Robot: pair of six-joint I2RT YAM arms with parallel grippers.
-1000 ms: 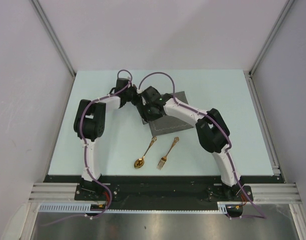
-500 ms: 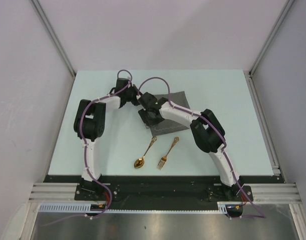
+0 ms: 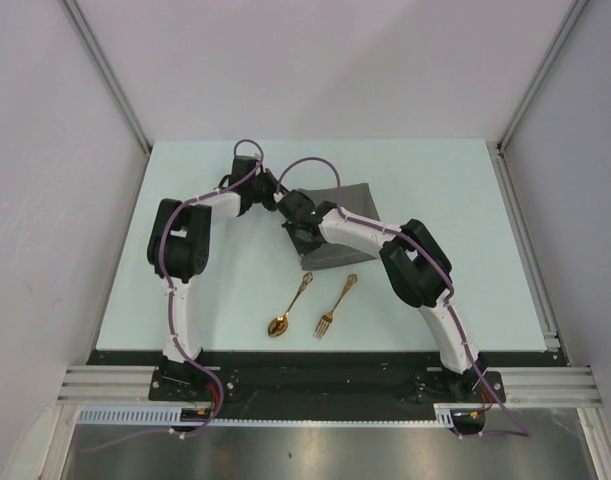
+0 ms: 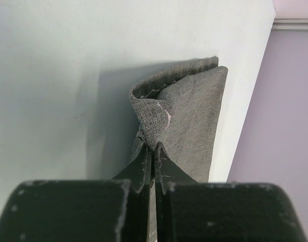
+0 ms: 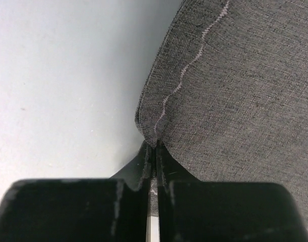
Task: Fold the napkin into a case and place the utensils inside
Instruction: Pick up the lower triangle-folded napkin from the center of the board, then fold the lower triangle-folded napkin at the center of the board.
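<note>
The dark grey napkin [image 3: 335,225] lies at the table's middle back, partly under the right arm. My left gripper [image 3: 275,192] is shut on the napkin's far left corner [image 4: 154,121], which bunches up between its jaws. At the near left edge, my right gripper [image 3: 297,232] is shut on the napkin [image 5: 234,80], pinching a rounded fold. A gold spoon [image 3: 288,308] and a gold fork [image 3: 336,306] lie side by side nearer the front, away from both grippers.
Pale walls stand close on the left, back and right of the light table [image 3: 435,180]. A metal rail [image 3: 325,380] with the arm bases runs along the near edge.
My right gripper has moved left and down onto the napkin's near left edge and shut on it. The left gripper has kept its grip in place.
</note>
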